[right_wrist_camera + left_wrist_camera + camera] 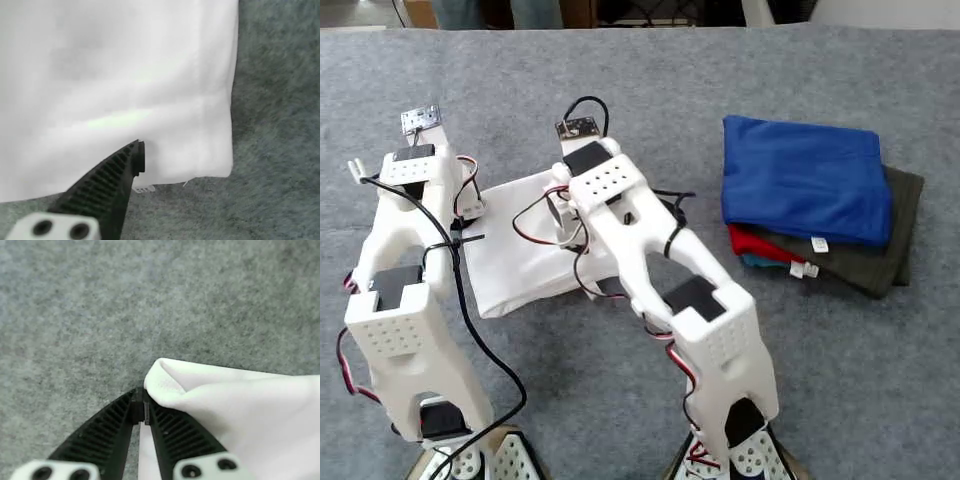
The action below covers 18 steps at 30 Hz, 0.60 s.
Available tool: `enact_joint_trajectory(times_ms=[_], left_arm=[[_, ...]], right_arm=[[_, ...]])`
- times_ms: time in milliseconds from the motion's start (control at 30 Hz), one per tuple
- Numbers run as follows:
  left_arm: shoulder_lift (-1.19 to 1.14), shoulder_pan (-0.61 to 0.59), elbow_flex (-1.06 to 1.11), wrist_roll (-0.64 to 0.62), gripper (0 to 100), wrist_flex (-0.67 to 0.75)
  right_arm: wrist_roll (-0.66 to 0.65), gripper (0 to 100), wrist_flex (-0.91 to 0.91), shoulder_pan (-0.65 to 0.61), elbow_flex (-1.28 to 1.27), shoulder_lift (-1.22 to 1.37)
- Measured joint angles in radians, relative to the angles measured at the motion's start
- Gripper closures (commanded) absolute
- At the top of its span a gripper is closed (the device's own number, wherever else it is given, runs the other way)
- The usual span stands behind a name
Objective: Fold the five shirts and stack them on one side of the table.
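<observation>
The left pincer [140, 409] is clamped on just the shirt [240, 415] corner at its tips, so a pull could slip it free; the right pincer [139, 152] is open and holds nothing.

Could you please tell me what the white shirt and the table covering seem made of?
White shirt: soft matte cloth, likely cotton knit; it creases and has a stitched hem. Table covering: grey felt or short-pile carpet, judging by its fuzzy, speckled surface.
</observation>
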State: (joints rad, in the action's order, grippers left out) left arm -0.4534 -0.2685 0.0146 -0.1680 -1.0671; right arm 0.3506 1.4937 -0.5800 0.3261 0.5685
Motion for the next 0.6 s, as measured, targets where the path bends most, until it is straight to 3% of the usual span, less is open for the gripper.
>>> enact_joint_trajectory(times_ms=[267,600], left_arm=[[0.000,0.000,0.000,0.005,97,0.000],[0.000,0.000,0.000,0.005,97,0.000]], right_arm=[[0.031,65.1,0.018,-0.002,0.052,0.035],[0.054,61.2,0.060,-0.069,0.052,0.037]])
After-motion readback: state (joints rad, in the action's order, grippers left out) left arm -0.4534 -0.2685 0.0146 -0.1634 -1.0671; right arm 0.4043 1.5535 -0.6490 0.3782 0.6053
